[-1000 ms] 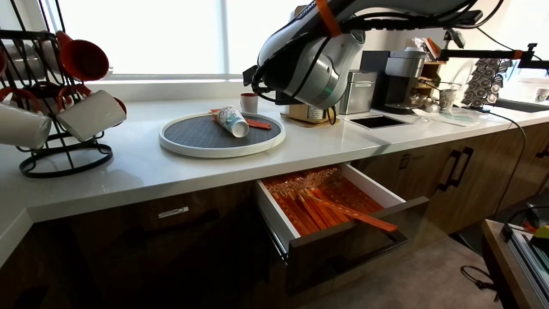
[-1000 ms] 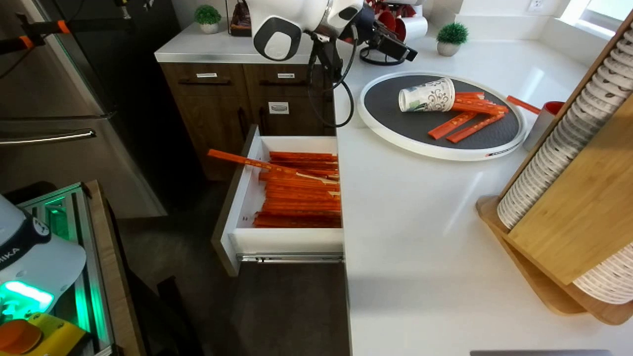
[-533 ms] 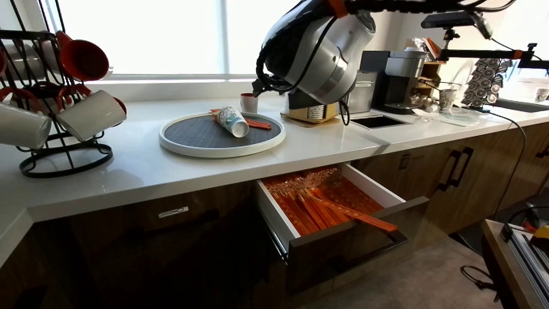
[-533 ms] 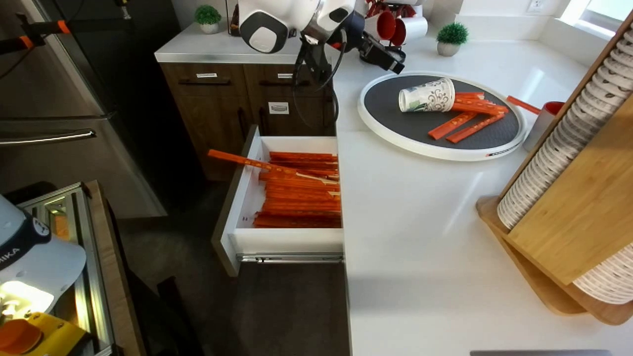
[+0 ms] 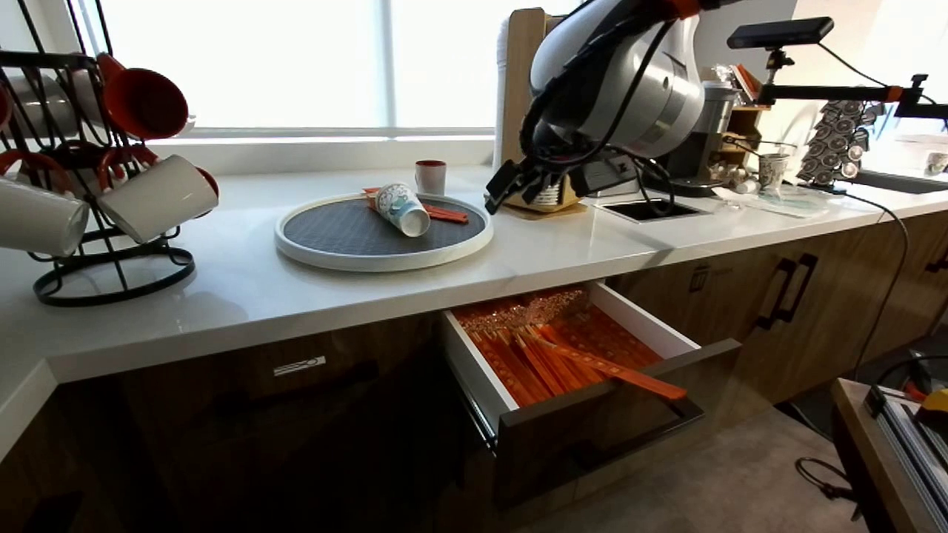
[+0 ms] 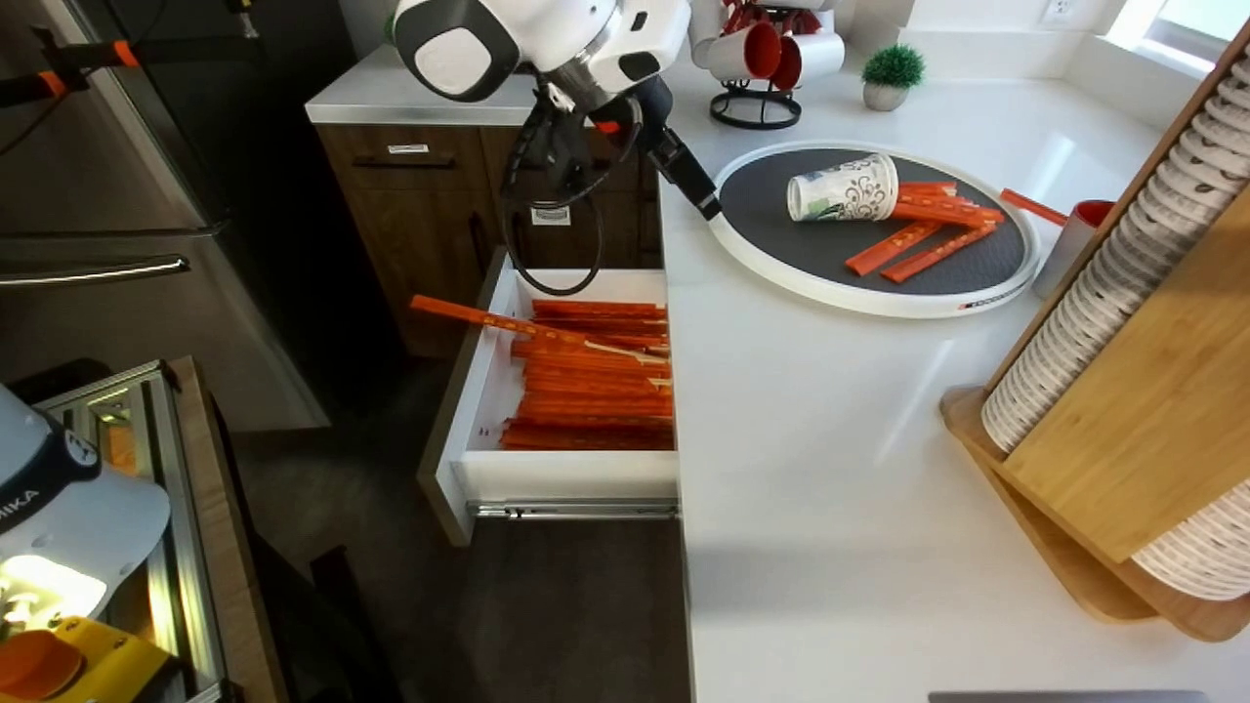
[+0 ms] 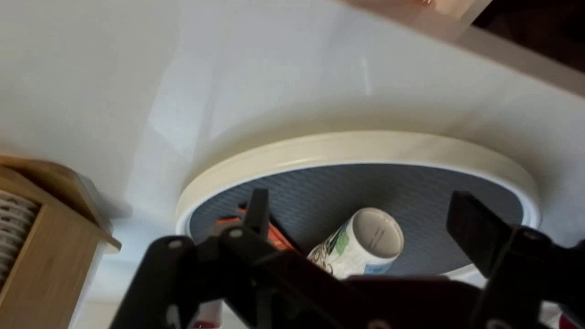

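A white kitchen worktop (image 5: pixel 237 285) is backed by a window (image 5: pixel 259 66); below its front edge a drawer (image 6: pixel 566 476) is found pulled out, filled with orange-sleeved chopsticks (image 6: pixel 596 405). A round tray (image 7: pixel 356 146) with a grey textured mat is placed between the worktop's front and back edges, flanked by a mug rack (image 5: pixel 44 61) toward the corner and a wooden dispenser (image 6: pixel 1133 410).

Within the tray's rim, a patterned paper cup (image 6: pixel 842 188) is found laid on its side, its narrower base turned toward the worktop's front edge, its mouth end beside loose chopstick packets (image 6: pixel 942 229). The fingers of the gripper (image 7: pixel 360 208) are observed spread well apart, with nothing held; in the wrist view the cup is framed between them but is not touched. The tray's rim is not touched.

The cup is judged light, thin-walled, smooth, easily crushed and liable to roll. A hold is best taken lightly across the body near the base, where the wall is presumed stiffest.
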